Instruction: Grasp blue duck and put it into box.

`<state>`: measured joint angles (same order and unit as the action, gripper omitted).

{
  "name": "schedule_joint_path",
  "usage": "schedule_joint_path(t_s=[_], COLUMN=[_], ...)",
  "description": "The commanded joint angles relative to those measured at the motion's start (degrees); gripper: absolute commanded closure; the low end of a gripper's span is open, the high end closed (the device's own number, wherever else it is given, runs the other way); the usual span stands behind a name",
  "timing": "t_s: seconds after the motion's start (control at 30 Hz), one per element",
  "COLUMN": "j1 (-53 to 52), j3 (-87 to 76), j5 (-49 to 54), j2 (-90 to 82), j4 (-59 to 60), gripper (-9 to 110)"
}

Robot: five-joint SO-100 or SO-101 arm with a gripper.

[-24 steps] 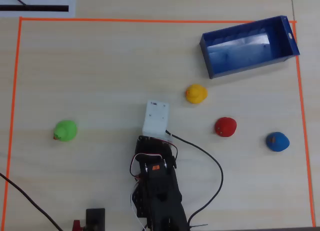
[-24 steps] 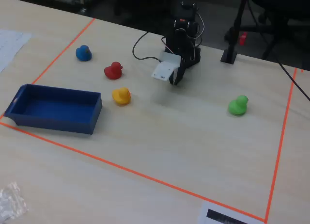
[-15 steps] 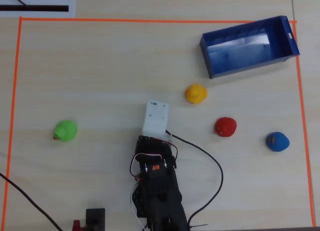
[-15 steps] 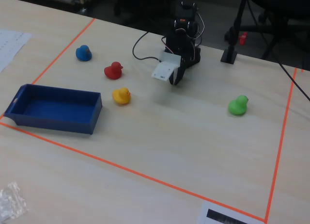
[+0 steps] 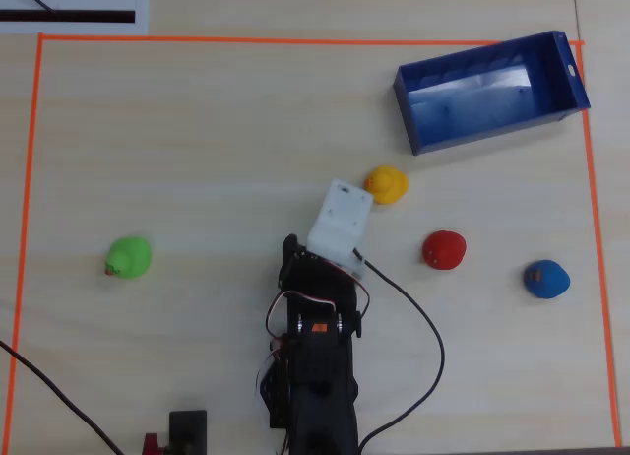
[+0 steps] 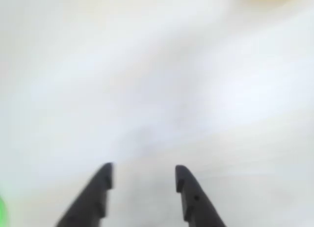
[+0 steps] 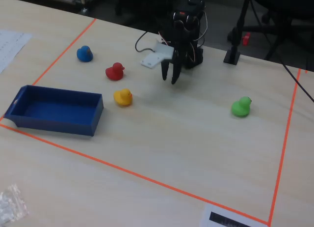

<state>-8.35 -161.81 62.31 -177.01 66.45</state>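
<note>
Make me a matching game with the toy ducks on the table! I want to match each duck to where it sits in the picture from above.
Things:
1. blue duck
2. green duck
3. yellow duck
4. red duck

Places in the overhead view:
A. alone on the left side of the table
B. between the yellow duck and the blue duck
C. farthest right, close to the orange tape line
D. nearest the box, just below its left end

Pairs: 1-C, 2-A, 3-D, 4-B
</note>
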Motion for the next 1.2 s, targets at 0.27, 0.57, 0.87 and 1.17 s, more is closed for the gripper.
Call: schedule_joint_path(t_s=[0.27,0.57,0.87,1.17], j1=[-40.3,-55.6,-61.3,-64.4], j3=[38.5,53.9,51.8,48.3], j5=[2.8,3.3,6.2,11.8], j2=[40.9,57.2,69.8,74.9], j4=[-32.6,-52.2,-76.5,-82.8], gripper=[72,68,67,67])
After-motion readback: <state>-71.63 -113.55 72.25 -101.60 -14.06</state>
